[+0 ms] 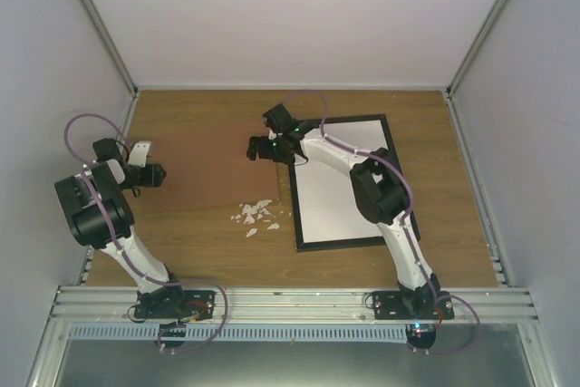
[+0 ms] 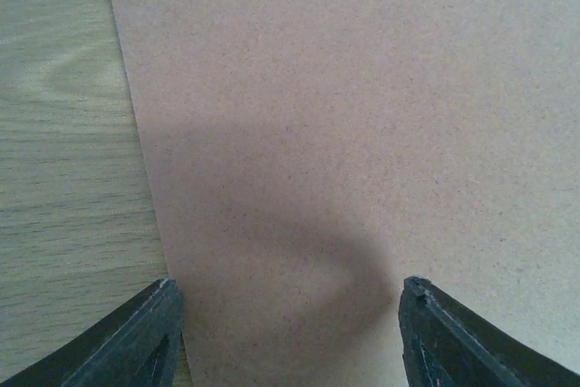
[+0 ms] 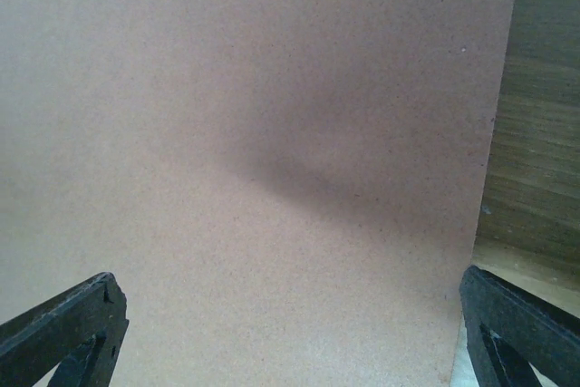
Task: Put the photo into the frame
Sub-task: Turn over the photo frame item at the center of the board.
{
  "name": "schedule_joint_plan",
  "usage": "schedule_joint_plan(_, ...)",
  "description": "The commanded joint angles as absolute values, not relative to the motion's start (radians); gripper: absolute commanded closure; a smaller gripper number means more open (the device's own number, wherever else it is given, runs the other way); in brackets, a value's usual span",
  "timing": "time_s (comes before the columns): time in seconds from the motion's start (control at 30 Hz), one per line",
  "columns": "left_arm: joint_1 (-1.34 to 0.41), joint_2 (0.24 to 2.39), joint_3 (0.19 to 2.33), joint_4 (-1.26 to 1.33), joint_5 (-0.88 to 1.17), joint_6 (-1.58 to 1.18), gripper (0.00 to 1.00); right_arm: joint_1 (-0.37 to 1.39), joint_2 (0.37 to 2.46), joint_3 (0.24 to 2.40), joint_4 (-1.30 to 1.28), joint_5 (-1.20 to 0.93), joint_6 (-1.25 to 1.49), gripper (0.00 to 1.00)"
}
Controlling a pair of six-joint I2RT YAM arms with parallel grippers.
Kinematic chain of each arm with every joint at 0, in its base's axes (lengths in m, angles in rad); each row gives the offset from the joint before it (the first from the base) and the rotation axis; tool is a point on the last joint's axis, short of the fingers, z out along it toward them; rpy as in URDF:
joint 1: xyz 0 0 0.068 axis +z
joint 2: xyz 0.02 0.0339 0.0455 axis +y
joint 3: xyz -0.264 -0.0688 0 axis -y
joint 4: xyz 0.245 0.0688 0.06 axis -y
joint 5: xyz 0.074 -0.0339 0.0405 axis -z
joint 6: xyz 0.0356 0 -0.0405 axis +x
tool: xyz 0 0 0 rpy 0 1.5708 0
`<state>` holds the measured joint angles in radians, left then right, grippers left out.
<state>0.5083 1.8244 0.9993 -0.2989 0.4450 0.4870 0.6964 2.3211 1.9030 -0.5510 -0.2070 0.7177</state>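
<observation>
The left gripper (image 2: 290,287), jaws apart and empty, hangs over the brown board (image 1: 208,169), one finger at the board's 9 o'clock edge with bare table (image 1: 462,188) beyond. The right gripper (image 3: 288,276), jaws wide and empty, hangs over the board's 3 o'clock edge. The frame (image 1: 344,244) lies flat just beside the board at 3 o'clock and holds a white sheet (image 1: 331,201); whether that is the photo cannot be told. White scraps (image 1: 256,215) lie at 5 o'clock. Open tabletop lies at 6 o'clock. Grey walls (image 1: 272,15) enclose three sides.

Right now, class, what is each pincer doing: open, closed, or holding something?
Left pincer: open, holding nothing, over the brown board.
Right pincer: open, holding nothing.
</observation>
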Motion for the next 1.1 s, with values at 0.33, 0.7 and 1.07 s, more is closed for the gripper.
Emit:
schedule_joint_plan(0.33, 0.373, 1.903, 0.979, -0.54, 0.583, 0.46, 0.36, 0.699, 2.083, 1.746, -0.356, -0.286, 0.691, 0.0)
schedule_joint_plan(0.7, 0.286, 1.909, 1.02, -0.561, 0.614, 0.407, 0.34, 0.553, 1.995, 1.586, -0.43, -0.368, 0.53, 0.0)
schedule_joint_plan(1.07, 0.313, 1.887, 1.098, -0.597, 0.629, 0.39, 0.17, 0.296, 1.962, 1.444, -0.432, -0.705, 0.261, 0.0)
